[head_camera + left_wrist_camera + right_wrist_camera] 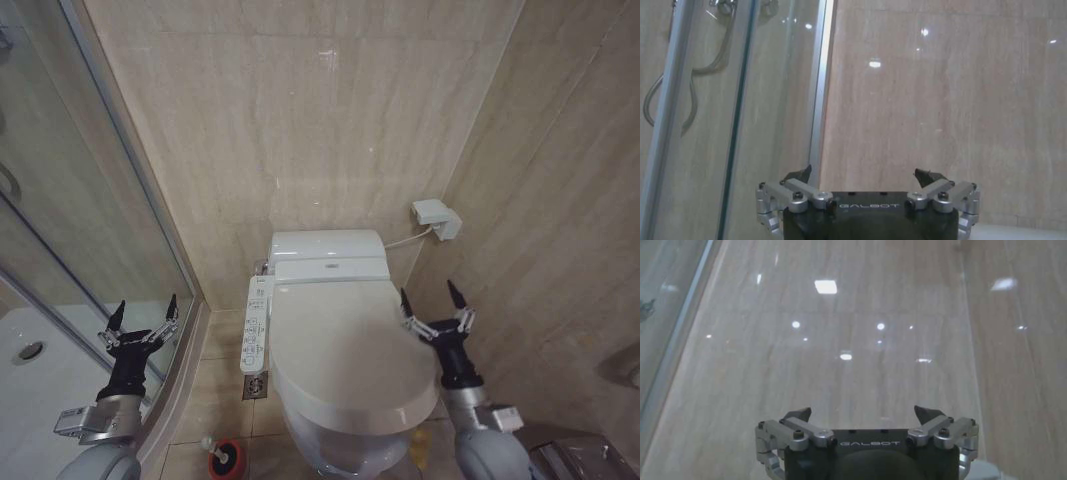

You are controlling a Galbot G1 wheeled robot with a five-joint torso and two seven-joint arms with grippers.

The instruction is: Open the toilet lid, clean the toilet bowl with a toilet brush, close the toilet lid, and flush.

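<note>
The large glossy white plastic toilet lid [345, 345] lies closed at centre. At 9 o'clock of it the left gripper [144, 316] hovers, fingers spread and empty; at 3 o'clock the right gripper [434, 304] does likewise. The thin white-handled toilet brush [213, 447] stands in its red round holder cup [226, 462] at 7 o'clock.

Left gripper [143, 314] spread wide, air clear in front of it up to the tiled wall [300, 120]. Shower glass [70, 200] and its metal frame [170, 290] stand just beside and behind it, blocking outward moves. Control panel [256, 323] sits between it and the toilet lid [345, 350]. Right gripper [436, 305] also spread wide, just beside the lid's edge; side wall [560, 220] near on its outer side, wall box [436, 218] ahead of it. Narrow gap there. Space over the shut lid is open between both grippers.
</note>
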